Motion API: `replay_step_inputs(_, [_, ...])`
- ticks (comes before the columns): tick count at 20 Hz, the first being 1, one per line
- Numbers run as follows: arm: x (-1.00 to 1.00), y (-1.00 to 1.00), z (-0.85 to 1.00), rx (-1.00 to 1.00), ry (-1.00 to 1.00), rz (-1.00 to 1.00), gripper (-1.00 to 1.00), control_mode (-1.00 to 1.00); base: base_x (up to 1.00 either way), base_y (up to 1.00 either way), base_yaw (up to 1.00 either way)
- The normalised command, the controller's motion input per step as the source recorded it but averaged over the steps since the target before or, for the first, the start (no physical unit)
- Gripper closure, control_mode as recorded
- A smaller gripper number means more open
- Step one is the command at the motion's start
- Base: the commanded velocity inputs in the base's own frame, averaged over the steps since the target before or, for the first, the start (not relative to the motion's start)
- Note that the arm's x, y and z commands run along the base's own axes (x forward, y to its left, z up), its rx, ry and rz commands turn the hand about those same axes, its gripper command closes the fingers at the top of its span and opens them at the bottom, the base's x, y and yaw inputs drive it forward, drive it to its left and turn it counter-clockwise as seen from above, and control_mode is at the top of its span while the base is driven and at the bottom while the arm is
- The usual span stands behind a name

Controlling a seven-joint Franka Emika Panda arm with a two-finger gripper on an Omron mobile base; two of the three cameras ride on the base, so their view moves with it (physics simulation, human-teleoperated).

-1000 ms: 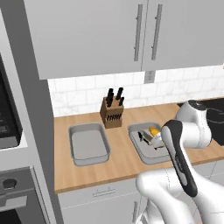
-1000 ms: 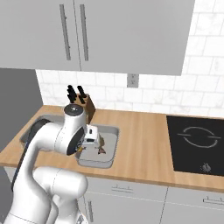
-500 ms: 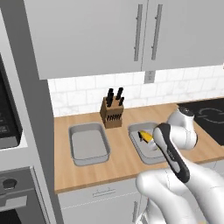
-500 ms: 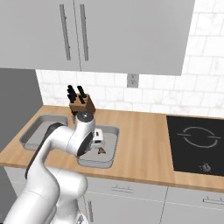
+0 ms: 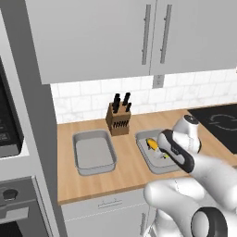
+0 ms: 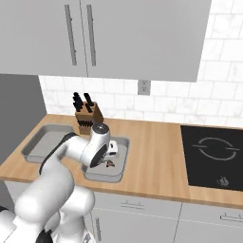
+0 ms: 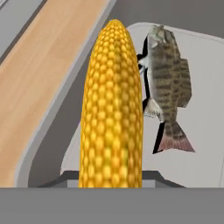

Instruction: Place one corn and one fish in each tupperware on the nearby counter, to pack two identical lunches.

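While the fingers stay hidden, the corn stands straight out from the hand, apparently clamped, above the right tupperware where 1 fish lies. Step: packing that lunch. Next, I judge: lower and release beside the fish.

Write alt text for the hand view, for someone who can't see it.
A yellow corn cob runs up the middle of the picture, close to the camera, over a grey container. A brown speckled fish lies on the container's floor just beside the cob, and wooden counter shows past the container's wall.
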Motion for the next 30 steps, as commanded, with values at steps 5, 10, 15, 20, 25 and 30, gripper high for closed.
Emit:
replay_step_inputs(5, [0.23, -0.01, -0.29, 0.0, 0.0, 0.0, 1.0, -1.0, 0.0, 0.0, 0.0])
replay_step_inputs(10, [0.13, -0.01, -0.31, 0.0, 0.0, 0.0, 1.0, -1.0, 0.0, 0.0, 0.0])
replay_step_inputs(15, [0.1, 0.0, -0.18, 0.0, 0.0, 0.0, -1.0, -1.0, 0.0, 0.0, 0.0])
replay_step_inputs(20, [-0.29, -0.03, 0.47, 0.0, -0.02, 0.0, -1.0, -1.0, 0.0, 0.0, 0.0])
replay_step_inputs(25, [-0.47, -0.01, 0.94, 0.0, -0.06, 0.0, -1.0, -1.0, 0.0, 0.0, 0.0])
replay_step_inputs(30, [-0.95, 0.03, 0.56, 0.0, -0.21, -0.03, -1.0, -1.0, 0.0, 0.0, 0.0])
